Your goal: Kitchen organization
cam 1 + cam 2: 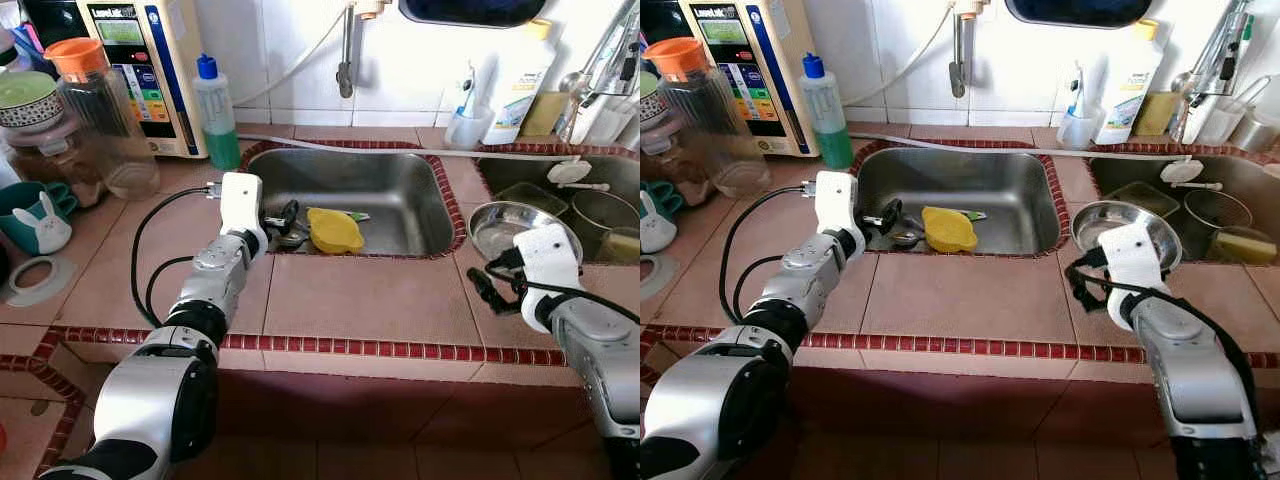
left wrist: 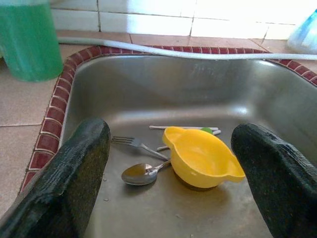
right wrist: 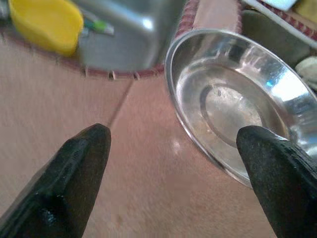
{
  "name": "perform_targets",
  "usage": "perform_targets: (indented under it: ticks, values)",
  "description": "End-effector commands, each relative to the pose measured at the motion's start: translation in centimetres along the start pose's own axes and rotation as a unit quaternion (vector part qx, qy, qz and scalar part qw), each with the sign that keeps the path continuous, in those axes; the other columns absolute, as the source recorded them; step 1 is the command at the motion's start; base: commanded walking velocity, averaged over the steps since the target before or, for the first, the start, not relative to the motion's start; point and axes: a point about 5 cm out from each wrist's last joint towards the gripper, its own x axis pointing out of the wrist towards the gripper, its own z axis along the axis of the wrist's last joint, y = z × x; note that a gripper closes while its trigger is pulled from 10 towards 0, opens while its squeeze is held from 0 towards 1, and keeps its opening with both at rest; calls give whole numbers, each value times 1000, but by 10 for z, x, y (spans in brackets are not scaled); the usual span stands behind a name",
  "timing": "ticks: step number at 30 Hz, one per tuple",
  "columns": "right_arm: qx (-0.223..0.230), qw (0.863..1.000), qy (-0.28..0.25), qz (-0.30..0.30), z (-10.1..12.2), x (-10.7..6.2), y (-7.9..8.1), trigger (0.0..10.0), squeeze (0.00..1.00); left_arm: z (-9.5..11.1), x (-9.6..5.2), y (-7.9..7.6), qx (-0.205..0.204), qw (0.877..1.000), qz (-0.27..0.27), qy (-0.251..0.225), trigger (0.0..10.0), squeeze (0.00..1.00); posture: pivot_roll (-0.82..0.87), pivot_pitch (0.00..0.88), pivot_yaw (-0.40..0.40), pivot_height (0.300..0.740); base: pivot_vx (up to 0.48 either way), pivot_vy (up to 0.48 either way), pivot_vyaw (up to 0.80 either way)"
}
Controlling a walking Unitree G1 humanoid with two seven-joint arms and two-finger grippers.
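1. Left gripper, fingers spread and empty, hangs at the sink's left edge.
2. Yellow bowl lies in the sink, partly hiding a spoon and fork.
3. Right gripper, open, hovers over the counter beside a steel bowl, its right side cut off in the right wrist view.
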Motion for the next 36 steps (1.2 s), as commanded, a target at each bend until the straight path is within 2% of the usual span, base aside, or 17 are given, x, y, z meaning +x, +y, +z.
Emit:
perform_targets:
  ticks: [1,7,8,9,10,25,36]
  values:
    - [-43,999,9,-3,-6,1,-2,10000,0,2,-1,3,1,1000,0,0,10000,0,14,0,50,740,0,0,0]
    - [-66,998,9,17,-11,8,0,10000,0,2,0,3,2,1000,-1,0,10000,0,17,0,50,740,0,0,0]
    - [-71,997,10,24,-12,10,2,2902,0,3,0,3,2,1000,-1,0,10000,0,25,0,49,740,0,0,0]
    - [-70,997,11,29,-13,11,3,2902,0,3,0,4,2,1000,-1,-1,10000,0,27,0,48,740,0,0,0]
    - [-70,997,12,36,-14,12,5,0,0,4,0,4,2,1000,0,-1,10000,0,30,0,47,740,0,0,0]
    - [-61,995,-2,78,-13,16,15,0,0,5,0,5,-2,1000,2,0,10000,0,30,0,50,740,0,0,0]
    - [-67,992,-61,89,7,15,20,0,0,4,0,3,-6,1000,-1,2,10000,0,31,0,48,740,0,0,0]
